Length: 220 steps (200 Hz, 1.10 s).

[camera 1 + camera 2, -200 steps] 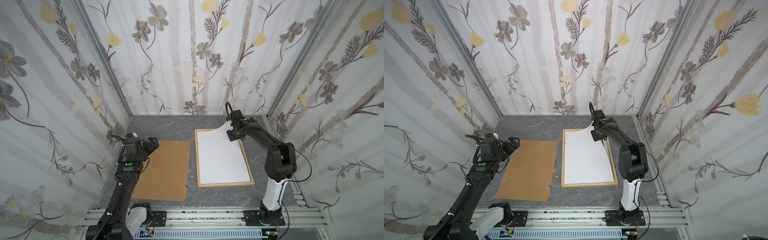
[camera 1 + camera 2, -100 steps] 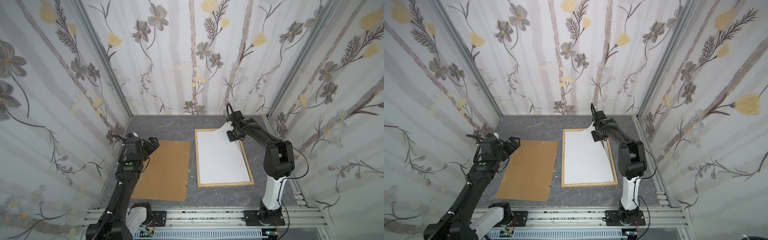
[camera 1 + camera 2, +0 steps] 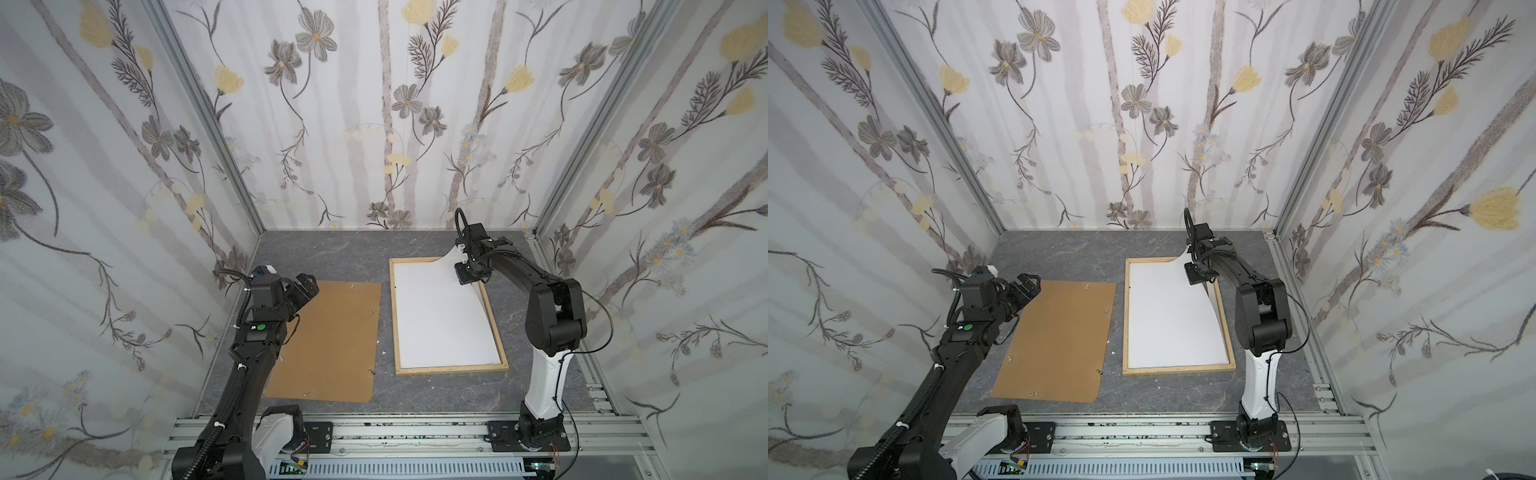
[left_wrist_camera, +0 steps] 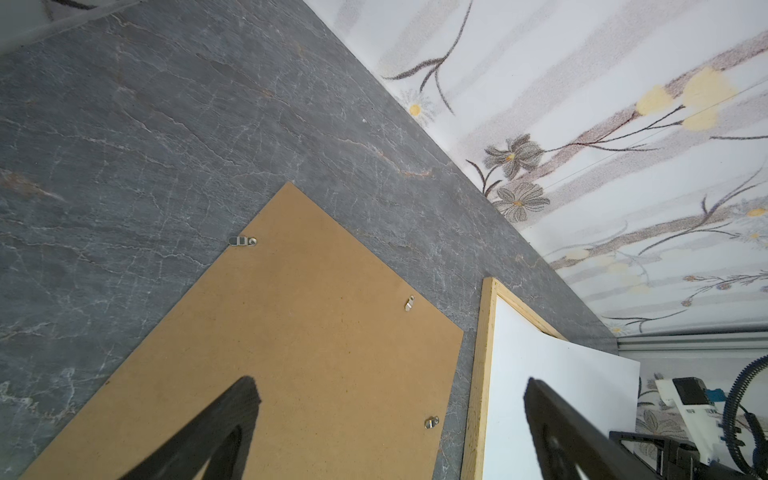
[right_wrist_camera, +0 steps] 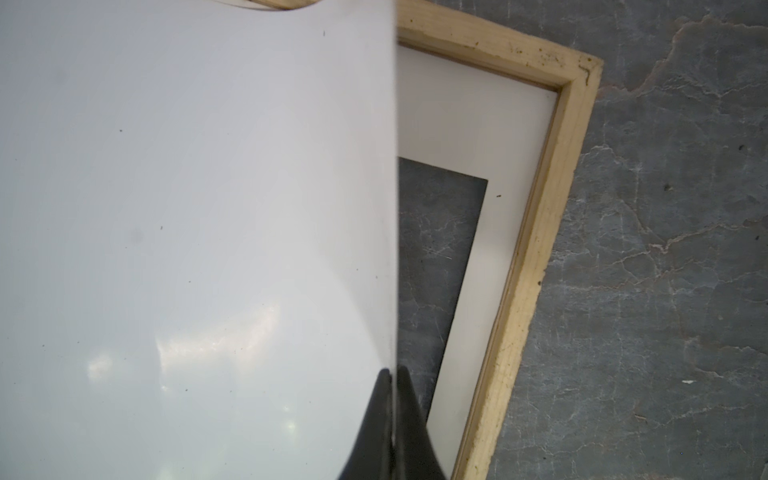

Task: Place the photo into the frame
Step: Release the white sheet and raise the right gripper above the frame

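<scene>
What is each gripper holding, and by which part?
The right gripper pinches the photo by its lifted right edge near the far corner, above the frame. The left gripper is open, holding nothing.

Floral wallpaper walls (image 3: 374, 124) are closing in the cell at 9, 12 and 3 o'clock in both top views, with grey and yellow flowers running over pale stripes. A dark grey marbled floor (image 3: 332, 253) is lying flat between them. Aluminium corner posts (image 3: 210, 124) are rising at 11 and 1 o'clock. A slotted metal rail (image 3: 415, 432) is spanning the 6 o'clock edge. Soft, even light is falling.
</scene>
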Available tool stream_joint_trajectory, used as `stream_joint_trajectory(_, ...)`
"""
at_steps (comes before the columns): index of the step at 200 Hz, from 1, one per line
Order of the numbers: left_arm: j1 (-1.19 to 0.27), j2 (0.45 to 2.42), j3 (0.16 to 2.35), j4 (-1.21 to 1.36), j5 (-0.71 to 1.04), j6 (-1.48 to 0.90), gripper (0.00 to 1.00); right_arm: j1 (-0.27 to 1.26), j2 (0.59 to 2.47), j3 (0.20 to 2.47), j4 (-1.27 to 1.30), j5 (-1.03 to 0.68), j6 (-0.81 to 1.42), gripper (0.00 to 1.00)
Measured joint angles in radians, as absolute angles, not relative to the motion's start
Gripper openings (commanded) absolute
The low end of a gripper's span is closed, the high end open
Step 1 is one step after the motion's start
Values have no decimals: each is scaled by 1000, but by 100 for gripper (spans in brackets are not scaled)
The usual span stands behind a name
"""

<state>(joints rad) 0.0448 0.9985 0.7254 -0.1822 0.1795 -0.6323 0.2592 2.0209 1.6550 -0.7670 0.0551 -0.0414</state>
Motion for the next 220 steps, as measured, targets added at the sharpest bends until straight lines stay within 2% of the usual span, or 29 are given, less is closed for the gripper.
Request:
stream_joint_trajectory(52,43,997,725,-182,179,-633,100,254,2030,1649,-765,76,-24,31)
stream_joint_trajectory(83,43,994,725,-183,179,-633,100,250,2030,1649,-765,103,-3,39)
stream_joint_trajectory(98,43,993,725,-183,179,-633,100,247,2030,1649,-765,113,2,58)
stream_joint_trajectory(103,43,993,725,-183,179,-633,100,247,2030,1649,-765,116,11,67)
stream_joint_trajectory(113,43,992,725,-183,179,-632,100,246,2030,1649,-766,124,15,73)
stream_joint_trajectory(117,43,992,725,-183,179,-632,100,246,2030,1649,-767,129,16,79)
stream_joint_trajectory(123,43,991,725,-183,178,-632,100,245,2030,1649,-767,134,17,94)
stream_joint_trajectory(128,43,990,725,-183,177,-632,100,245,2030,1649,-767,139,20,100)
stream_joint_trajectory(180,43,986,725,-183,176,-632,100,243,2022,1649,-772,176,39,100)
stream_joint_trajectory(220,43,986,725,-183,176,-633,100,243,1948,1613,-759,178,53,100)
